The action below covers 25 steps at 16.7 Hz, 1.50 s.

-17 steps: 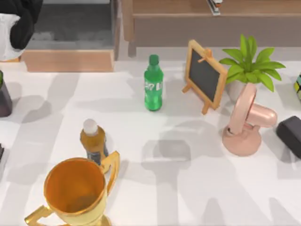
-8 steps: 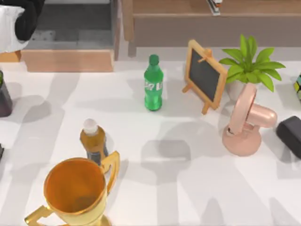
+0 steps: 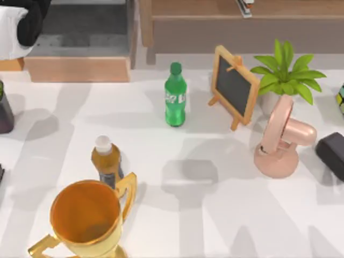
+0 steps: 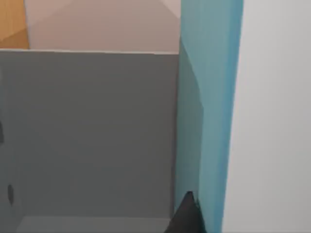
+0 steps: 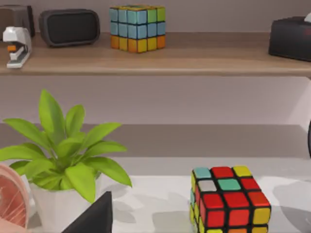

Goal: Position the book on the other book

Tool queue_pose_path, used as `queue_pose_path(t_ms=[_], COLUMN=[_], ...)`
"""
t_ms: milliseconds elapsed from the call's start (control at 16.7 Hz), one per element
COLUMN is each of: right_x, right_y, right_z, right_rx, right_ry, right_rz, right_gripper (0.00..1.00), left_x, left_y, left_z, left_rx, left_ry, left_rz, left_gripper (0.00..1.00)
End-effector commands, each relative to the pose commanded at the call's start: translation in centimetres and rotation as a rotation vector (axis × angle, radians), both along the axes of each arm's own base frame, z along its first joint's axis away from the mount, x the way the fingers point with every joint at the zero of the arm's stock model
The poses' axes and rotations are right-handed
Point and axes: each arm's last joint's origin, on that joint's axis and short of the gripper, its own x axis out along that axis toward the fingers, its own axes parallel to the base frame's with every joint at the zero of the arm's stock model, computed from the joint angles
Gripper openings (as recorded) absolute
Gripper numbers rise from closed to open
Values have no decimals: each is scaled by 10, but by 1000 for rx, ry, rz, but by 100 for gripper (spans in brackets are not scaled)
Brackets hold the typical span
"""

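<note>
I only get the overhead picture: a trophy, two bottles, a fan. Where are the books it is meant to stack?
Observer: No book is plain to me. The left arm, at the far left in your view, has its wrist camera close to a teal slab standing beside a grey wall. I cannot tell whether that slab is a book.
Visitor: What does the right arm's camera see?
Observer: A colourful puzzle cube sitting on the table beside the potted plant.
Visitor: Anything behind them?
Observer: A wooden shelf carrying a second cube and a black speaker.
</note>
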Motion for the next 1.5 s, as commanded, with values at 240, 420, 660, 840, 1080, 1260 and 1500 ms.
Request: queue_pose_path(t_ms=[240,420,660,840,1080,1260,1500], right_x=[0,0,0,0,0,0,0], right_y=[0,0,0,0,0,0,0], right_z=[0,0,0,0,0,0,0], right_rx=[0,0,0,0,0,0,0], right_ry=[0,0,0,0,0,0,0], right_rz=[0,0,0,0,0,0,0], right_gripper=[100,100,100,100,100,100,100], left_x=[0,0,0,-1,-10,-10,-15], left_y=[0,0,0,-1,-1,-1,4], left_z=[0,0,0,1,10,11,17], left_rx=[0,0,0,1,1,1,30], left_ry=[0,0,0,-1,-1,-1,-15], left_rz=[0,0,0,-1,-1,-1,-20], left_gripper=[2,0,0,0,0,0,0])
